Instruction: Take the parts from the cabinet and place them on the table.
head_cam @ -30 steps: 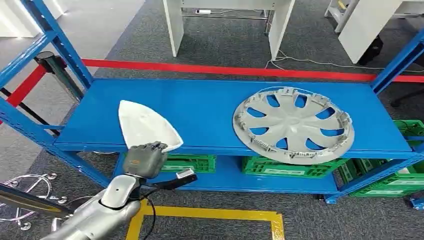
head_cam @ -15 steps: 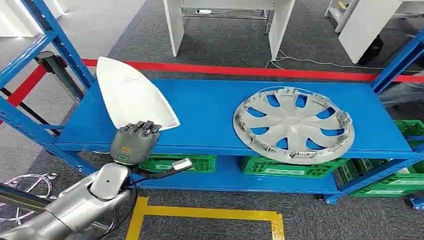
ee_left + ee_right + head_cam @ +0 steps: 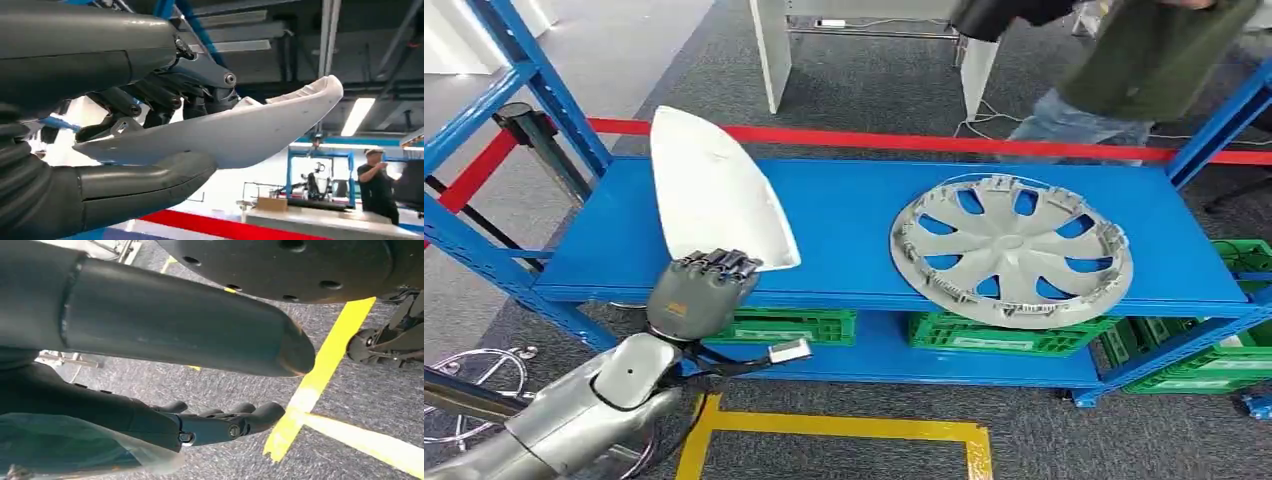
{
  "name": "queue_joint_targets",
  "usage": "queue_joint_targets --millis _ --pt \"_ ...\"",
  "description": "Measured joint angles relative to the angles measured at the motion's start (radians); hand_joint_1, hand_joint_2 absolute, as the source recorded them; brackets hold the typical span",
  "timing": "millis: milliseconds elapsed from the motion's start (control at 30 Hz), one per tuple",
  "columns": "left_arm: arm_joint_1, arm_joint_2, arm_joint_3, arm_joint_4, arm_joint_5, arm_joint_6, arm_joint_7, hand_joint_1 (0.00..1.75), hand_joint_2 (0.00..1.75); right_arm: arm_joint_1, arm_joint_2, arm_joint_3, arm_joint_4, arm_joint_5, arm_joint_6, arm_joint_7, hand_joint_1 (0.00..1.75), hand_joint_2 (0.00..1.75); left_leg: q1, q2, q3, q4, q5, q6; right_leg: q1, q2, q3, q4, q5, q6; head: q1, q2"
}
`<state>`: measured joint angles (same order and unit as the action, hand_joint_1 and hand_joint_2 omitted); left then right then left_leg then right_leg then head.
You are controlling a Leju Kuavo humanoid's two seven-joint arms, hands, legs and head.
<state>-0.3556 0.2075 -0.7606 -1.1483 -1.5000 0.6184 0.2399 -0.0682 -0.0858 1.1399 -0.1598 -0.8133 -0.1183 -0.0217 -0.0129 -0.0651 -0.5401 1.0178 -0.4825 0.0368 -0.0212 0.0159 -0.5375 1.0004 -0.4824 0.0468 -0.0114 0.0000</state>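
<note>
Left hand (image 3: 694,295) pinches white cover (image 3: 719,195) by its edge — shallow grip, could slip; right hand (image 3: 220,425) empty, fingers apart.

A dark grey carpeted floor (image 3: 884,85) runs beneath a blue metal shelving rack (image 3: 844,225). Green slotted plastic crates (image 3: 1014,335) sit on its lower shelf. A red barrier tape (image 3: 924,142) stretches behind the rack from a black post (image 3: 529,125). Yellow floor tape (image 3: 844,428) marks a rectangle in front. White table legs (image 3: 769,50) stand beyond, near a person in a dark green top (image 3: 1149,60). Long ceiling lights (image 3: 357,115) glow overhead.
</note>
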Motion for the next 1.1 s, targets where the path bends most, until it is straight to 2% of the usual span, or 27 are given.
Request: queue_joint_targets --millis 300,533,600,667,700,733,767,833,867,900,933,1000,1033,1100 --pt "0.046 -0.001 0.064 -0.043 -0.01 -0.003 -0.021 1.75 1.75 -0.001 0.0 0.0 -0.001 0.002 -0.008 -0.001 0.0 0.0 0.0 0.0 0.0 0.0 0.0 0.0 0.0 0.0 0.0 0.0 0.0 0.0 0.0 0.0" --pt "0.107 0.012 0.098 -0.114 -0.02 -0.008 -0.031 1.75 1.75 0.0 0.001 0.0 -0.006 0.003 -0.011 -0.006 0.0 0.0 -0.004 0.0 -0.008 0.008 0.0 0.003 -0.004 0.0 -0.004 -0.001 0.004 0.006 0.0 0.0" --pt "0.13 0.022 0.103 -0.141 -0.037 -0.015 -0.031 1.75 1.75 0.0 0.003 0.0 -0.007 0.002 -0.012 -0.01 0.0 0.0 -0.007 0.0 -0.01 0.011 0.002 0.01 -0.007 0.0 -0.004 -0.002 0.008 0.01 0.0 0.0" --pt "0.174 0.036 0.114 -0.178 -0.052 -0.014 -0.028 1.75 1.75 0.001 0.007 0.0 -0.009 -0.001 -0.015 -0.022 0.0 0.0 -0.007 0.003 -0.011 0.008 0.01 0.021 -0.008 0.004 -0.005 -0.004 0.014 0.02 -0.001 0.0" --pt "0.196 0.04 0.118 -0.198 -0.055 -0.012 -0.024 1.75 1.75 0.001 0.008 0.0 -0.01 -0.003 -0.018 -0.032 0.0 0.0 0.002 0.009 -0.01 -0.007 0.02 0.029 -0.009 0.004 -0.009 0.002 0.002 0.021 0.0 0.0" --pt "0.22 0.048 0.12 -0.22 -0.061 -0.007 -0.015 1.75 1.75 0.001 0.008 0.0 -0.013 -0.004 -0.023 -0.047 0.0 0.0 0.001 0.014 -0.012 -0.009 0.024 0.035 -0.006 -0.004 -0.027 0.029 -0.031 0.019 0.001 0.0" --pt "0.246 0.058 0.122 -0.237 -0.063 -0.001 -0.006 1.75 1.75 0.0 0.01 0.0 -0.018 -0.007 -0.026 -0.063 0.0 0.0 0.001 0.016 -0.018 -0.009 0.028 0.038 -0.005 -0.007 -0.051 0.09 -0.074 0.017 0.003 0.0" --pt "0.297 0.082 0.127 -0.274 -0.065 0.012 0.013 1.75 1.75 -0.003 0.013 0.0 -0.026 -0.01 -0.029 -0.097 0.0 0.0 -0.001 0.022 -0.033 -0.007 0.035 0.037 -0.004 -0.008 -0.117 0.257 -0.154 0.019 0.004 0.0" --pt "0.319 0.094 0.128 -0.288 -0.066 0.017 0.019 1.75 1.75 -0.002 0.017 -0.001 -0.032 -0.012 -0.029 -0.107 0.0 0.0 -0.003 0.023 -0.042 -0.005 0.04 0.037 -0.003 -0.009 -0.138 0.315 -0.172 0.018 0.005 0.0" --pt "0.338 0.106 0.13 -0.305 -0.068 0.019 0.025 1.75 1.75 -0.001 0.019 -0.001 -0.036 -0.016 -0.027 -0.116 0.0 0.0 -0.004 0.023 -0.048 -0.004 0.043 0.035 -0.002 -0.009 -0.133 0.315 -0.16 0.015 0.005 0.0" --pt "0.357 0.119 0.133 -0.321 -0.068 0.019 0.03 1.75 1.75 0.0 0.022 -0.002 -0.042 -0.018 -0.027 -0.124 0.0 0.0 -0.005 0.023 -0.054 -0.002 0.046 0.034 0.0 -0.008 -0.102 0.269 -0.127 0.01 0.005 0.0" --pt "0.383 0.139 0.141 -0.35 -0.069 0.021 0.039 1.75 1.75 -0.003 0.024 -0.003 -0.05 -0.018 -0.027 -0.13 0.0 0.0 -0.007 0.02 -0.061 0.001 0.053 0.028 0.005 -0.006 0.004 0.088 -0.049 -0.006 0.005 0.0" --pt "0.385 0.142 0.142 -0.355 -0.069 0.021 0.041 1.75 1.75 -0.004 0.024 -0.003 -0.05 -0.018 -0.027 -0.132 0.0 0.0 -0.007 0.02 -0.062 0.001 0.054 0.028 0.007 -0.004 0.018 0.063 -0.041 -0.009 0.005 0.0" --pt "0.385 0.142 0.142 -0.355 -0.069 0.021 0.041 1.75 1.75 -0.004 0.024 -0.003 -0.05 -0.018 -0.027 -0.132 0.0 0.0 -0.007 0.02 -0.062 0.001 0.054 0.028 0.007 -0.004 0.018 0.063 -0.041 -0.009 0.005 0.0"
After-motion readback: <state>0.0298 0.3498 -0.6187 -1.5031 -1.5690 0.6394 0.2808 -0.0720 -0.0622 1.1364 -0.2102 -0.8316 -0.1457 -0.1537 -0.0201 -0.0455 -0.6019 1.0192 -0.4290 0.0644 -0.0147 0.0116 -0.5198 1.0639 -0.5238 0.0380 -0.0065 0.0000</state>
